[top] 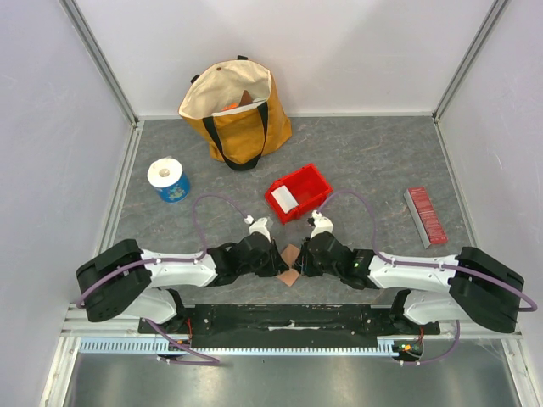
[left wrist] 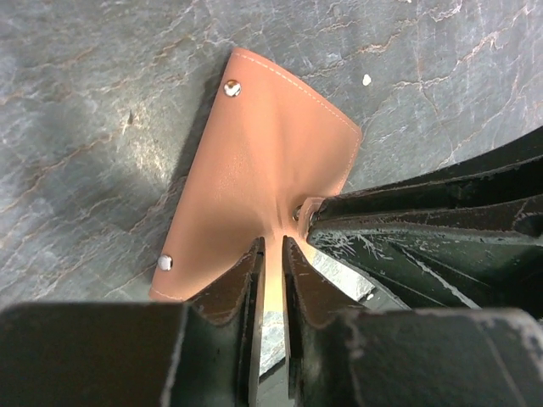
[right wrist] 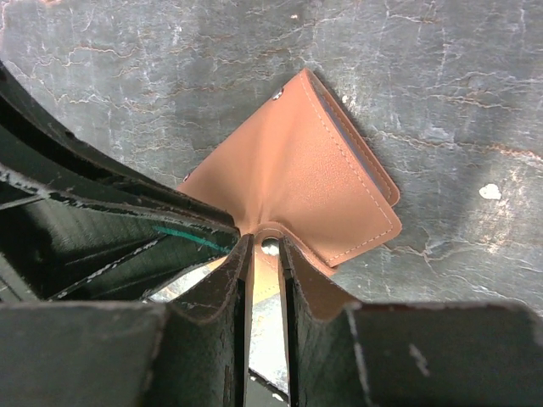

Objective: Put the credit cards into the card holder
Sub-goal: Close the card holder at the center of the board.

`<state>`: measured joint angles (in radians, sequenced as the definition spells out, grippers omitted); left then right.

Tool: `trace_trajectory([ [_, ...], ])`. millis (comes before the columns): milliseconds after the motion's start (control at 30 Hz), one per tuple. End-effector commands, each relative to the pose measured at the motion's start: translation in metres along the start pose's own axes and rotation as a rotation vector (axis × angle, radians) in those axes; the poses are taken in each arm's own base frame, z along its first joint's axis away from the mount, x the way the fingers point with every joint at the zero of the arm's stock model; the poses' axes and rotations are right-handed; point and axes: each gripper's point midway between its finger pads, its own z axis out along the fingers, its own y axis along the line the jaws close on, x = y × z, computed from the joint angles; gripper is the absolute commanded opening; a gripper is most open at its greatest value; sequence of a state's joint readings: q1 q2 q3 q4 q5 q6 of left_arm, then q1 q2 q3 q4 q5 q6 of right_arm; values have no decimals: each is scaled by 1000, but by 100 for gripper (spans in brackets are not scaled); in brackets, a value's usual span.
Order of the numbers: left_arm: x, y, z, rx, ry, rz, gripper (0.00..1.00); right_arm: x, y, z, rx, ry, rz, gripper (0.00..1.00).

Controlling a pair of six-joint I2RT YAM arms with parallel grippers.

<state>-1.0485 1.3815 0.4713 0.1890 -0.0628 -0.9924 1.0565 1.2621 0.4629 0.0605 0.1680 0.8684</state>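
Observation:
The tan card holder is between both grippers near the table's front middle, partly opened. In the left wrist view its leather shows two snap studs, and a fold of it runs into my left gripper, whose jaws are opening. The card holder has its snap tab pinched in my right gripper. Seen from above, the left gripper and right gripper meet tip to tip. A white credit card lies in the red bin. No other cards show.
A yellow tote bag stands at the back. A blue-and-white roll sits at the left. A dark-red ribbed bar lies at the right. The red bin is just beyond the grippers.

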Motion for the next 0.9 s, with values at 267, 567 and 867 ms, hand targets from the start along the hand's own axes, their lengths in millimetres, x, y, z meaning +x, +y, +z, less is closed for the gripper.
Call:
trace_trajectory([
  [267, -23, 19, -32, -147, -146, 89, 51, -32, -1, -13, 64, -103, -42, 30],
  [567, -18, 25, -16, -147, -71, 211, 59, -18, -38, -36, 141, -126, 64, 47],
  [867, 5, 24, 0, -84, 10, 179, 58, -9, -33, -25, 82, -91, 125, 57],
])
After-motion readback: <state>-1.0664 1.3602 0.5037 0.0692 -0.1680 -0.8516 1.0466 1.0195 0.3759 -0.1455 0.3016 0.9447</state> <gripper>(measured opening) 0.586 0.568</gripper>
